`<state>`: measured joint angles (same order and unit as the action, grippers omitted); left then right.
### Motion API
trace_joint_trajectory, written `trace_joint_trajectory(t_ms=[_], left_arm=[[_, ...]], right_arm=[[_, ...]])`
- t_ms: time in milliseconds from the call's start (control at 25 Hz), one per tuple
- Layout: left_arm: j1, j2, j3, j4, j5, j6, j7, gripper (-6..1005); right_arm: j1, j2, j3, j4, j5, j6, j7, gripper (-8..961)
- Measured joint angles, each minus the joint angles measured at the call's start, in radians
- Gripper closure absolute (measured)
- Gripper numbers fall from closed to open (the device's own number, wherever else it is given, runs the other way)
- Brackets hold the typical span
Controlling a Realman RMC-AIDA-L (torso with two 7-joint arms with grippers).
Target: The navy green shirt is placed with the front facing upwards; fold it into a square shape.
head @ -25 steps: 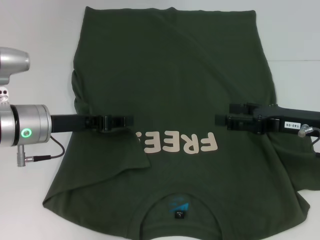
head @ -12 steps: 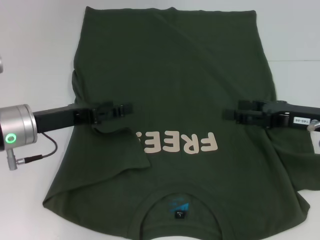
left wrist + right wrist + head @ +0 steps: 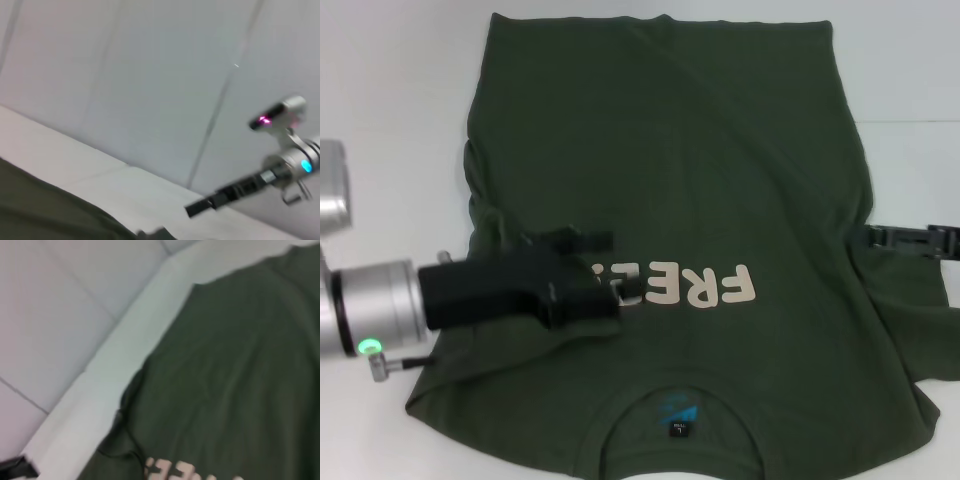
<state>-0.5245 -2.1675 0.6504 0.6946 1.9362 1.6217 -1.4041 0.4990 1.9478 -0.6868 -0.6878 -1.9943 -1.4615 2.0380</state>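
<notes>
The navy green shirt point(image 3: 670, 150) lies spread on the white table point(image 3: 390, 80), front up, collar and neck label point(image 3: 680, 427) nearest me. Pale letters point(image 3: 705, 285) run across the chest. The shirt's left side is folded inward in a loose crease point(image 3: 510, 345). My left gripper point(image 3: 615, 268) hovers over the left end of the letters, turned on its side, its fingers apart with nothing between them. My right gripper point(image 3: 872, 238) sits at the shirt's right edge, seen edge-on. The right wrist view shows the shirt point(image 3: 235, 370) and its letters point(image 3: 175, 471).
White table shows on both sides of the shirt and beyond its hem point(image 3: 660, 18). A pale panelled wall point(image 3: 150, 75) stands behind the table. In the left wrist view the right arm's gripper point(image 3: 210, 202) shows far off above the table.
My left gripper has swung nearer to me and turned, now covering the end of the letters. My right gripper has drawn back to the right, off the shirt's chest to its edge.
</notes>
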Motion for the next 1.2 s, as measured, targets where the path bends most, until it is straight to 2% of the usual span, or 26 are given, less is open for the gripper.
trace_joint_trajectory(t_ms=[160, 360, 520, 840, 1040, 1200], left_arm=[[0.000, 0.000, 0.075, 0.006, 0.035, 0.025, 0.026, 153], [-0.012, 0.000, 0.131, 0.019, 0.093, 0.031, 0.029, 153], [-0.012, -0.002, 0.159, 0.023, 0.101, 0.031, 0.041, 153], [-0.014, -0.002, 0.162, 0.023, 0.108, 0.038, 0.047, 153], [-0.014, -0.002, 0.162, 0.023, 0.110, 0.044, 0.047, 153], [-0.014, -0.002, 0.163, 0.022, 0.110, 0.045, 0.048, 154]], right_arm=[[-0.030, -0.024, 0.004, -0.002, -0.029, 0.000, 0.096, 123], [-0.074, -0.032, 0.019, -0.008, -0.045, 0.006, 0.177, 135], [-0.097, -0.032, 0.066, -0.013, -0.073, 0.012, 0.208, 146], [-0.130, -0.026, 0.174, -0.003, -0.161, 0.045, 0.218, 166], [-0.140, -0.019, 0.182, -0.001, -0.174, 0.046, 0.218, 179], [-0.140, -0.003, 0.176, 0.000, -0.174, 0.056, 0.211, 190]])
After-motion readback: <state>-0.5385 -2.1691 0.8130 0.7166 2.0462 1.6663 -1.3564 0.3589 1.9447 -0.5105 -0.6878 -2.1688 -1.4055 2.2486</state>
